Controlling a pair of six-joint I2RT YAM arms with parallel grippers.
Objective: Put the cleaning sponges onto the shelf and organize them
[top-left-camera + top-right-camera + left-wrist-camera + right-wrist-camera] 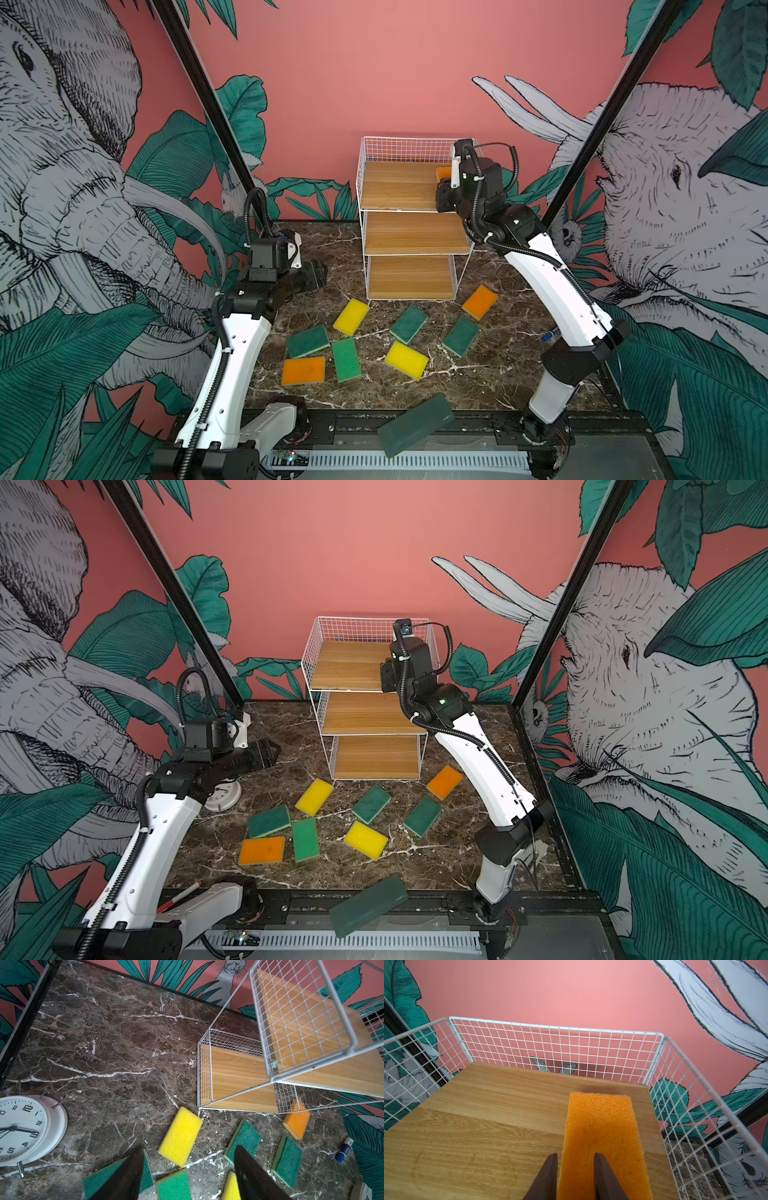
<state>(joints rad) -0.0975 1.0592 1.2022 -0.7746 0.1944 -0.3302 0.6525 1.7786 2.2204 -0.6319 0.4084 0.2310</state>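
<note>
The right gripper [575,1155] holds nothing, its fingers over an orange sponge [600,1126] on the shelf's [554,1043] top board [488,1126]. It sits by the right wire side, long axis toward the back grid, near end cut off. The left gripper [189,1147] gapes, holding nothing. Eight loose sponges [351,316] lie before the shelf.

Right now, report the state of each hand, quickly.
Left hand: open, holding nothing, above the table.
Right hand: partly closed, holding nothing, at an orange sponge, over the top board of the shelf.
</note>
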